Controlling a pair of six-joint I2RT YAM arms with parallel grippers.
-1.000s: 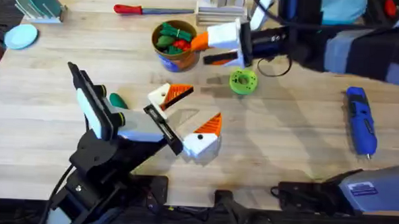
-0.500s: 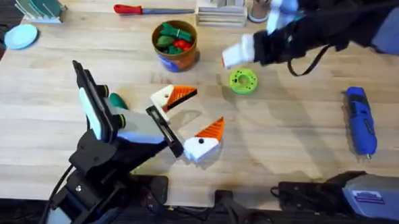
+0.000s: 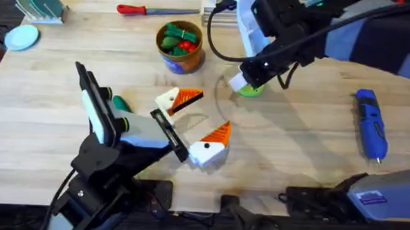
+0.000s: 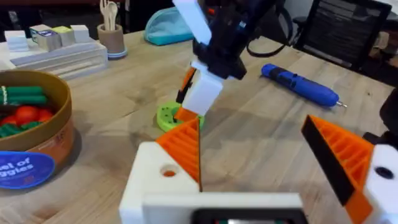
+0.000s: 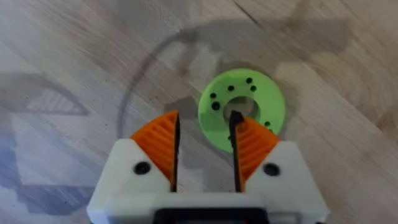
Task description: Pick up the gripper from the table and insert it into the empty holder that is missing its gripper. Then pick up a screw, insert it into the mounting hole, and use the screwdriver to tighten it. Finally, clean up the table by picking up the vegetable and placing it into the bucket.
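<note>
Moved: right gripper (image 5: 205, 146) now down over green disc (image 5: 242, 107); fingers spread, empty | left gripper (image 3: 198, 121) spread

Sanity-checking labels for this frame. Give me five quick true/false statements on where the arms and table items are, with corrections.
1. The right gripper hangs over the green disc with its fingers apart. True.
2. The blue screwdriver is held by the left gripper. False: it lies on the table, untouched.
3. The bucket holds green and red toy vegetables. True.
4. The red-handled screwdriver lies beside the blue one. False: it lies at the far edge, left of the bucket.
5. The left gripper is clamped on the green disc. False: it is open, short of the disc.
</note>
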